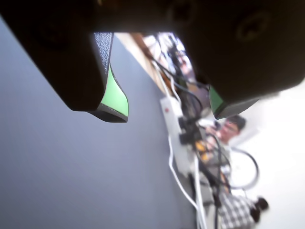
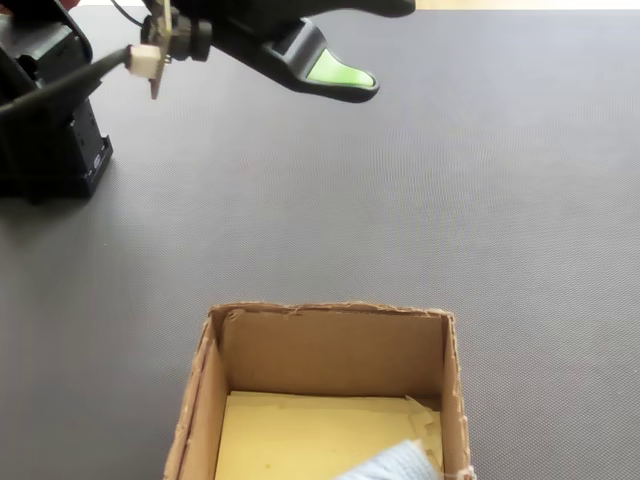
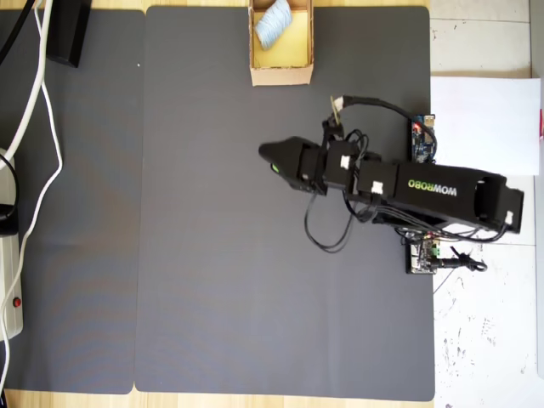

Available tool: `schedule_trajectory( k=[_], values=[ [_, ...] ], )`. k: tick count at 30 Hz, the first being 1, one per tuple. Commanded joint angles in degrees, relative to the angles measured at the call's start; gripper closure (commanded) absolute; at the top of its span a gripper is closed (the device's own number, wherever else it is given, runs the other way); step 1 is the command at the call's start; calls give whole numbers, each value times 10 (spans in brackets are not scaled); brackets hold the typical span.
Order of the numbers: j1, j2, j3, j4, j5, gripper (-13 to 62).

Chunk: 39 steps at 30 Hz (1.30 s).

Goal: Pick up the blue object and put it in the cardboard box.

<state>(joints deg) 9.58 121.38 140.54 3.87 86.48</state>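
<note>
Wrist view shows the gripper (image 1: 167, 112) close up, its two green-tipped fingers (image 1: 116, 98) spread apart with nothing between them, up above the gray mat (image 1: 71, 167). Farther off, overhead, the roll (image 3: 273, 23) lies inside the box (image 3: 280, 75), well away from the gripper (image 3: 270, 156).

blue object (image 2: 392, 463) in cardboard box (image 2: 330, 345), gripper (image 2: 345, 75) above mat (image 2: 500, 200)
</note>
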Motion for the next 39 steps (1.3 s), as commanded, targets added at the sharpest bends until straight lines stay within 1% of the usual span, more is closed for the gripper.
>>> schedule_trajectory(
  k=[1,11,19,28,35,39],
  values=[
    [-31,23,-3,-42,18,153],
    [-102,96,133,-70,10,153],
    [-118,142,232,-81,4,155],
    [-123,144,337,-131,6,154],
    [-122,144,381,-140,7,152],
    [-120,144,381,-126,9,152]
  ],
)
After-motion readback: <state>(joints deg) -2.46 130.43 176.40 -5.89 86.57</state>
